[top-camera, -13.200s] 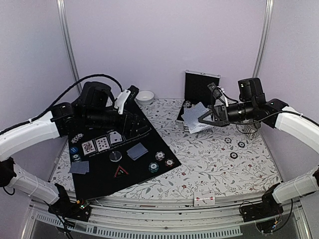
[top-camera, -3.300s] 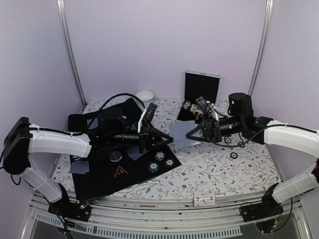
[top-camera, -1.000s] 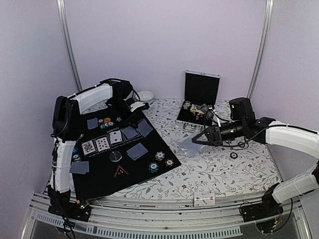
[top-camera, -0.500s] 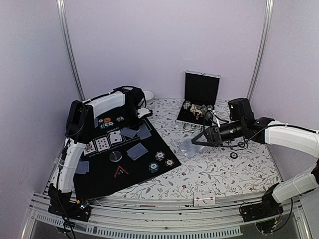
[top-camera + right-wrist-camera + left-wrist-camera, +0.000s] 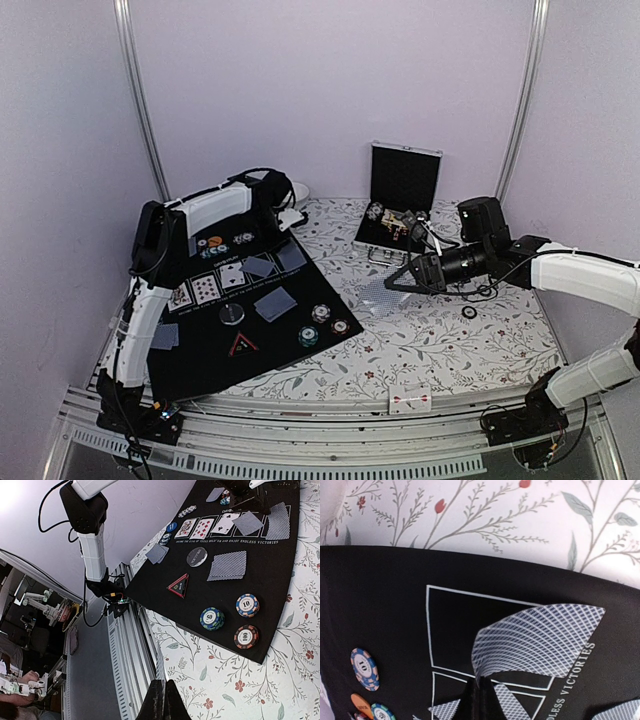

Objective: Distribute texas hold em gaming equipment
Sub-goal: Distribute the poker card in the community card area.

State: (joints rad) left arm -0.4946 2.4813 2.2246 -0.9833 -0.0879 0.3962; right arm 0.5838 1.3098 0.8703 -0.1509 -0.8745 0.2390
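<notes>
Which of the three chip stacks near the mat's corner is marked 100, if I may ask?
The orange-and-black stack, nearest the mat edge; the green stack reads 50 and the blue stack 10.

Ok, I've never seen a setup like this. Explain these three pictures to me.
Two robot arms stand at a flowered table, each ending in a two-finger gripper. One picture looks down from above; the other two come from wrist cameras. A black mat carries playing cards, poker chips, a round button and a triangular marker; an open case stands behind. The left gripper is shut on a bent card over the mat. The right gripper is shut too, a patterned card held at its tip.
</notes>
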